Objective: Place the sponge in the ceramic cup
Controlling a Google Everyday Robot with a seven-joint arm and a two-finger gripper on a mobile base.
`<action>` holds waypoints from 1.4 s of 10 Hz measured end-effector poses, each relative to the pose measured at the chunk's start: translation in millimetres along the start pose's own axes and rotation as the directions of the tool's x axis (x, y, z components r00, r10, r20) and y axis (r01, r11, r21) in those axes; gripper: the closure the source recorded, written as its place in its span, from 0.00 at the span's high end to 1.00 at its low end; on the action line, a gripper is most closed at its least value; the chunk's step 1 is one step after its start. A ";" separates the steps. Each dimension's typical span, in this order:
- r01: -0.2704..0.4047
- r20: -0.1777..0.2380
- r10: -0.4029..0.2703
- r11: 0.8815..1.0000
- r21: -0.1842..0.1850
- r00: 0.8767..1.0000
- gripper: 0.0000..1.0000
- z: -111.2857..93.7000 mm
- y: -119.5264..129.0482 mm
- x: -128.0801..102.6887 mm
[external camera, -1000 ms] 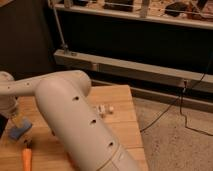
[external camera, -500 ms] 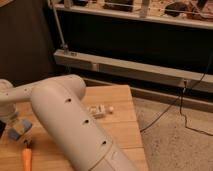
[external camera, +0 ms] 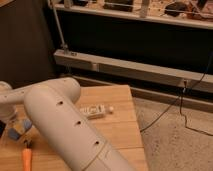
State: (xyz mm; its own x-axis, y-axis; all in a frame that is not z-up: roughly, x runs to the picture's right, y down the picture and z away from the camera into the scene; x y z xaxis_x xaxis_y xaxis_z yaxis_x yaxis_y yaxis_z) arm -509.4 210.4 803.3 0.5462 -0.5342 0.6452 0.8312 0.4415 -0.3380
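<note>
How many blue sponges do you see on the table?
1: the sponge lies near the table's left edge, by the gripper; the arm may hide others.

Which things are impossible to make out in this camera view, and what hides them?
The ceramic cup: nowhere in the camera view; the arm may hide it.
The gripper: at the left edge by the sponge, dim and partly cut off there.
The orange object: cut off by the bottom edge.
The white tube on the table: too small to read.
</note>
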 end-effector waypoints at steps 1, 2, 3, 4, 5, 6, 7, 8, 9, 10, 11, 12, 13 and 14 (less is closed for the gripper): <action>-0.002 0.000 0.002 1.000 -0.007 1.000 0.65 3.3 0.6 -1.8; -0.010 -0.001 0.010 1.000 -0.019 1.000 0.65 8.2 2.7 -2.1; -0.019 -0.004 0.019 1.000 -0.025 1.000 0.65 10.9 3.7 -1.1; -0.029 -0.006 0.028 0.999 -0.030 1.000 0.64 12.7 3.9 0.5; -0.035 -0.007 0.035 0.999 -0.031 0.999 0.60 13.1 3.4 1.1; -0.046 -0.009 0.046 0.998 -0.033 0.999 0.47 13.6 2.6 2.5; -0.052 -0.008 0.052 0.998 -0.034 0.999 0.37 13.5 2.0 2.8; -0.060 -0.008 0.060 0.998 -0.035 0.998 0.26 12.9 1.2 4.0; -0.068 -0.009 0.067 0.997 -0.036 0.998 0.14 12.4 0.8 5.7; -0.072 -0.011 0.072 0.997 -0.038 0.997 0.09 12.1 1.1 7.0; -0.077 -0.015 0.077 0.996 -0.040 0.997 0.07 10.4 1.5 9.8; -0.082 -0.023 0.081 0.996 -0.039 0.996 0.07 7.0 1.6 13.2; -0.087 -0.037 0.086 0.996 -0.032 0.996 0.07 -0.7 0.8 19.2; -0.090 -0.049 0.089 0.996 -0.019 0.995 0.07 -9.3 -1.2 23.7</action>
State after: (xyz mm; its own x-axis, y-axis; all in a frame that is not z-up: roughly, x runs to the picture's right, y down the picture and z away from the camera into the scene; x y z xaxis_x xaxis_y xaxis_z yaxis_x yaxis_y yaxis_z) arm -496.5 190.5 812.6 0.6225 -0.5272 0.5784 0.7804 0.4743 -0.4075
